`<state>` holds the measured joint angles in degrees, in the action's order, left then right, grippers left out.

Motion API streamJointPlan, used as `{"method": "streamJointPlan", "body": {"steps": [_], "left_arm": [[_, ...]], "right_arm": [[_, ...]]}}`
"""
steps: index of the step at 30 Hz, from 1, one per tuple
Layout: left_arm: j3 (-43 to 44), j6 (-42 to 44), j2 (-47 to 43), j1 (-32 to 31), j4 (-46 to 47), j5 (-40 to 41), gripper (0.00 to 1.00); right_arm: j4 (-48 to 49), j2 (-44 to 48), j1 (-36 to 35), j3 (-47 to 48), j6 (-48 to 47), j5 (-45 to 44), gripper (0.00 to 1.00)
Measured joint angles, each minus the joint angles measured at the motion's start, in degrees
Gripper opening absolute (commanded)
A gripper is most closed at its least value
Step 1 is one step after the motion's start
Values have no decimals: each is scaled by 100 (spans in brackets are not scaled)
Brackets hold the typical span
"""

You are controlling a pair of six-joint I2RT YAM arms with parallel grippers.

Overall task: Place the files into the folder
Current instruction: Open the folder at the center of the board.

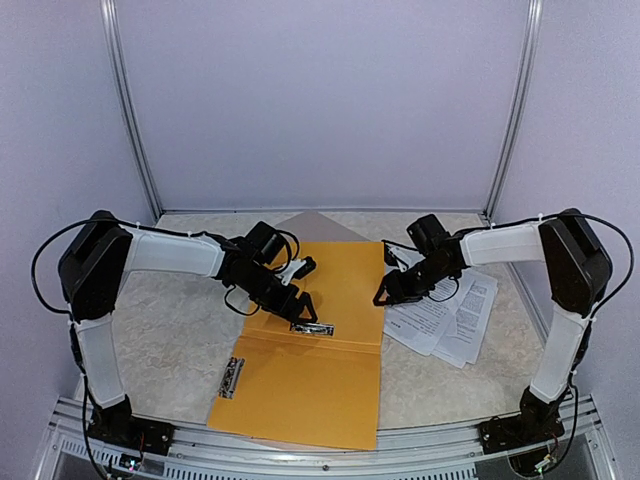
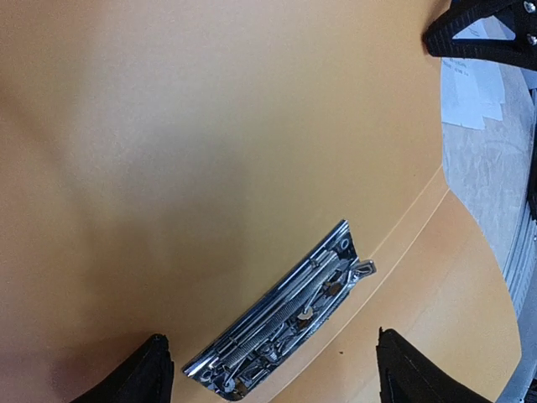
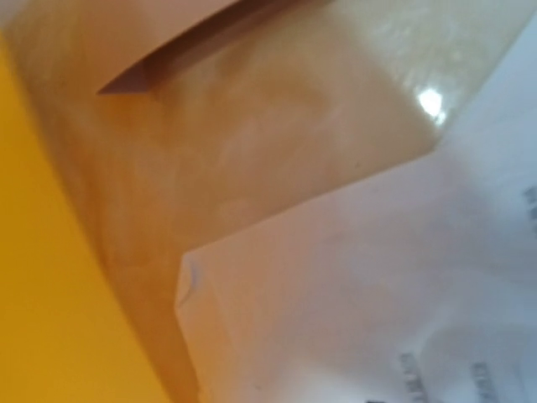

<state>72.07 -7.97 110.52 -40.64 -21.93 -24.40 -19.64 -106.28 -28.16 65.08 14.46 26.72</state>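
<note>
The orange folder (image 1: 320,370) lies open and flat in the middle of the table, with a metal clip (image 1: 318,327) on its inside and a second clip (image 1: 232,377) at its left edge. My left gripper (image 1: 298,288) hangs open just over the far half. In the left wrist view its fingertips (image 2: 155,369) stand on both sides of the clip (image 2: 281,323), touching nothing. The files (image 1: 445,315), white printed sheets, lie fanned to the right of the folder. My right gripper (image 1: 383,293) is low at the folder's right edge by the sheets, jaws slightly apart, nothing gripped. Its fingers do not show in the right wrist view.
A grey-brown card (image 1: 320,225) pokes out from under the folder's far edge. Metal frame posts (image 1: 135,120) and the purple back wall close off the rear. The right wrist view shows the folder edge (image 3: 50,294), a paper corner (image 3: 377,294) and marbled tabletop (image 3: 277,143).
</note>
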Motion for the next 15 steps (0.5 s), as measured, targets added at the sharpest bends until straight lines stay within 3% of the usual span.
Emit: {"method": "streamJointPlan", "body": {"steps": [10, 15], "left_arm": [[87, 83, 380, 0, 302, -267, 79], [90, 85, 398, 0, 356, -319, 79]], "right_arm": [[-632, 55, 120, 391, -208, -538, 48], [-774, 608, 129, 363, -221, -481, 45]]}}
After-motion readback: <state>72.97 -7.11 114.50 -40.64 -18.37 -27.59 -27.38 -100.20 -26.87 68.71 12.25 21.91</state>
